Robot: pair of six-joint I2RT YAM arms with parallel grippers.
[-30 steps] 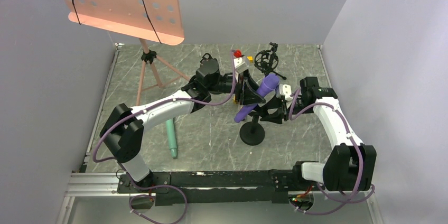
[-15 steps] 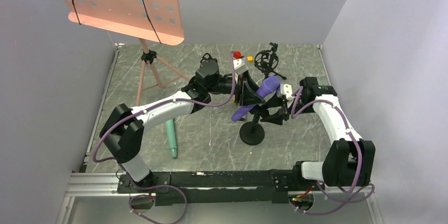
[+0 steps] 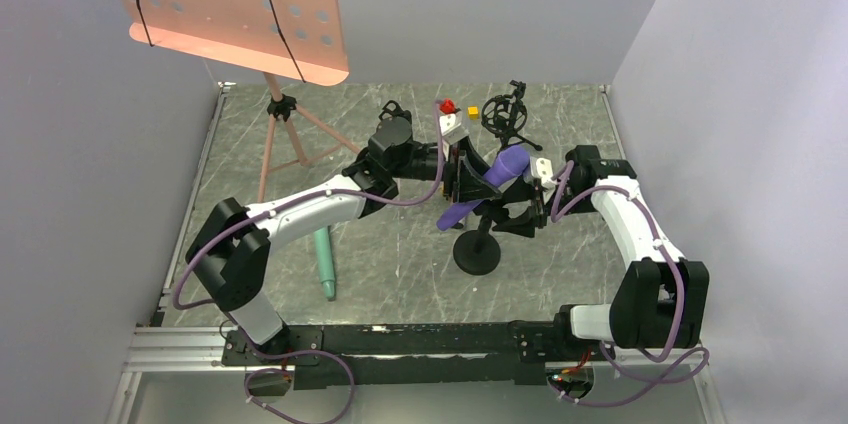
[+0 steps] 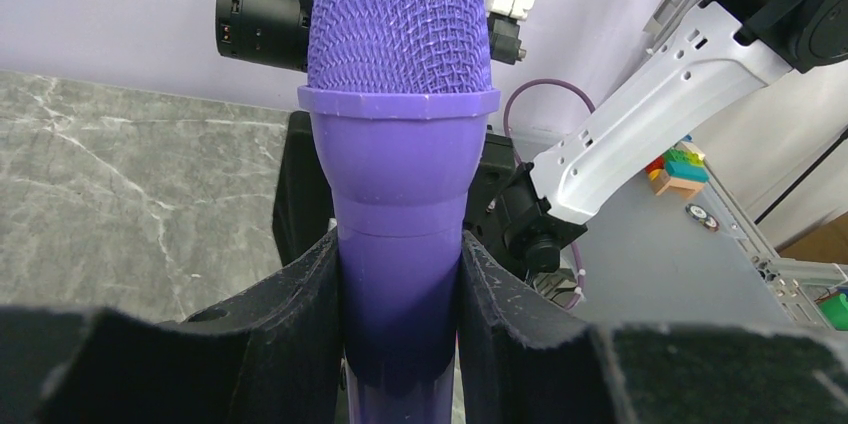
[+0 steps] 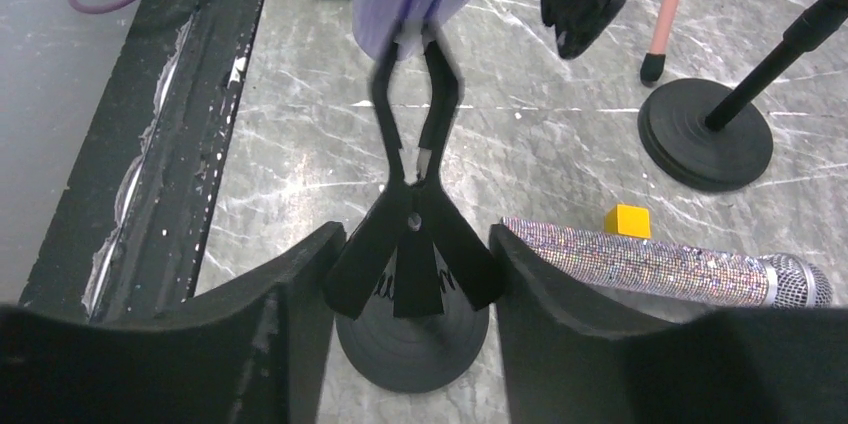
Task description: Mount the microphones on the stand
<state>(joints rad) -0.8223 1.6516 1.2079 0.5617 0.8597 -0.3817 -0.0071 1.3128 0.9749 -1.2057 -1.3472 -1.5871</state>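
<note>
Purple microphone [image 4: 400, 174] is up in the air, right over the top of the stand [image 3: 477, 252], the black one with the round foot. The left gripper [image 4: 400, 289] squeezes it tight around its neck, just under the round mesh head. The mic is tipped. Its head points up and away past the stand, and its tail slants down on the left arm's side of the stand.

On top of the stand sits a black clip [image 5: 412, 134], shaped like a clothes peg. The right gripper [image 5: 412, 274] pinches the clip's two wings. The clip's two thin arms reach up to the mic's body. I cannot tell if they go around it yet.

I think the mic's long body must slide down between those thin arms. The left arm carries it, so that arm has to line it up.

The green microphone [image 3: 324, 256] lies flat on the table [image 3: 400, 254], well to the left of the stand. The sparkly silver microphone [image 5: 650, 262] lies near the stand's foot.
</note>
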